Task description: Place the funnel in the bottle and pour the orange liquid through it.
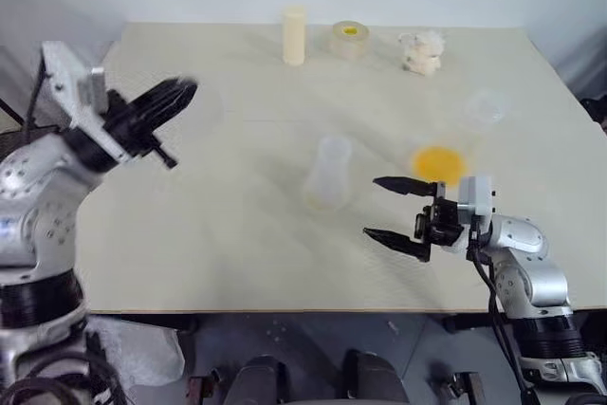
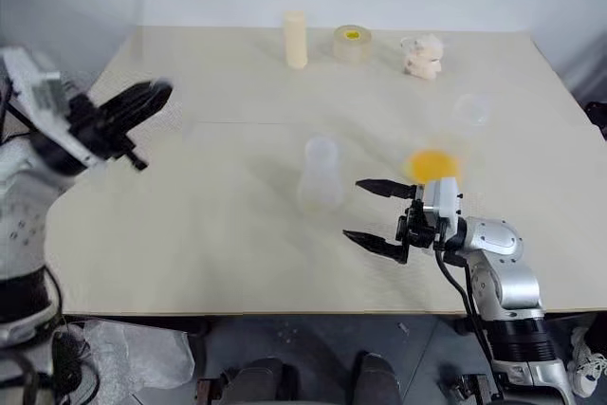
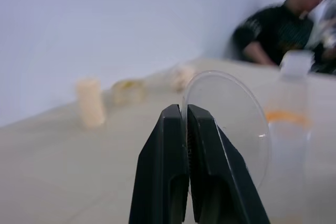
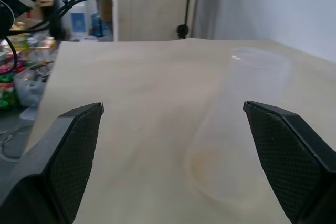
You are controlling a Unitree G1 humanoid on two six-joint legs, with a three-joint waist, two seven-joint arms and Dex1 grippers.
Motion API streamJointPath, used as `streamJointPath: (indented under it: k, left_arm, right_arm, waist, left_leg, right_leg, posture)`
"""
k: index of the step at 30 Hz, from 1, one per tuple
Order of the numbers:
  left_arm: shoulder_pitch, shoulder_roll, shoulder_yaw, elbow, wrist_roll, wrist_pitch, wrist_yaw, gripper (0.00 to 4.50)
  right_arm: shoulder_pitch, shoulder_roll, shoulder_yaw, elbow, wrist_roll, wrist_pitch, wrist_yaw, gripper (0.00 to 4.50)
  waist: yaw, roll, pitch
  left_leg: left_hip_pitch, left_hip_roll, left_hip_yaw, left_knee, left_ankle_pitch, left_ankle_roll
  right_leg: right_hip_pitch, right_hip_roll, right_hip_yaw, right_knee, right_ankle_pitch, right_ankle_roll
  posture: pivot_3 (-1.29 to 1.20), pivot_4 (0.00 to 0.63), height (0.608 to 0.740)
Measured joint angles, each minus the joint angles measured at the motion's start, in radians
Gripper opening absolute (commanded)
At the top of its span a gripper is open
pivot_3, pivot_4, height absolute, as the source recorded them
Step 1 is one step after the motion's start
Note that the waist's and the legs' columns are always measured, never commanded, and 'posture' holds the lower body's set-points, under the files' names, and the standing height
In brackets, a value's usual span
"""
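Observation:
In the left wrist view my left gripper is shut on the rim of the clear round funnel. In the head views this gripper is raised above the table's left side, far from the bottle. The clear bottle stands upright near the table's middle. To its right, the orange liquid lies as a shallow pool inside a faint clear vessel. My right gripper is open, pointing left, just right of the bottle and in front of the liquid. The right wrist view shows the bottle ahead between its fingers, untouched.
A cream cylinder, a tape roll and a small white crumpled thing stand along the far edge of the table. A small clear item lies at the right. A person sits beyond the table.

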Motion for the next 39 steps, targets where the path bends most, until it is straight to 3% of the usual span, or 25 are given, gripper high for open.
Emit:
streamJointPath:
  k: [8, 15, 24, 34, 39]
  left_arm:
    - [-0.212, -0.13, -0.103, 0.12, -0.036, 0.139, 0.068, 0.02]
    - [-0.364, -0.23, -0.086, 0.253, -0.098, 0.368, 0.208, 0.02]
    - [-0.48, -0.232, -0.11, 0.385, -0.131, 0.703, 0.259, 0.02]
    - [-0.573, -0.258, 0.017, 0.513, -0.142, 0.86, 0.301, 0.02]
    - [-0.573, -0.25, 0.018, 0.52, -0.144, 0.941, 0.292, 0.02]
  right_arm:
    - [0.01, 0.008, -0.004, -0.007, -0.003, -0.01, -0.036, 4.5]
    - [0.032, 0.015, -0.013, -0.033, -0.002, -0.012, -0.075, 4.5]
    - [0.083, 0.018, -0.034, -0.078, -0.008, -0.013, -0.117, 4.5]
    - [0.092, 0.018, -0.035, -0.102, -0.011, -0.012, -0.141, 4.5]
    - [0.092, 0.018, -0.035, -0.103, -0.012, -0.011, -0.152, 4.5]
  waist:
    - [0.001, -0.001, 0.0]
    - [0.008, -0.002, 0.001]
    - [0.004, -0.002, 0.001]
    - [0.003, -0.002, 0.002]
    - [0.004, -0.002, 0.002]
  left_leg:
    - [0.0, 0.0, 0.001, 0.0, 0.0, 0.0]
    - [-0.002, 0.001, -0.002, 0.002, 0.0, 0.0]
    - [-0.002, 0.0, -0.001, 0.001, 0.0, -0.001]
    - [-0.001, 0.0, -0.001, 0.001, 0.001, -0.001]
    - [-0.001, 0.0, -0.001, 0.001, 0.001, -0.001]
  right_leg:
    - [0.0, 0.001, 0.0, -0.001, 0.0, 0.0]
    - [0.0, 0.001, 0.0, 0.0, 0.0, 0.0]
    - [0.0, 0.002, 0.001, -0.001, 0.0, 0.0]
    - [0.0, 0.002, 0.001, -0.001, 0.0, 0.001]
    - [0.0, 0.002, 0.001, -0.001, 0.0, 0.001]
  posture:
    - [0.0, 0.15, 0.74]
    - [0.0, 0.15, 0.74]
    - [0.0, 0.15, 0.74]
    - [0.0, 0.15, 0.74]
    - [0.0, 0.15, 0.74]
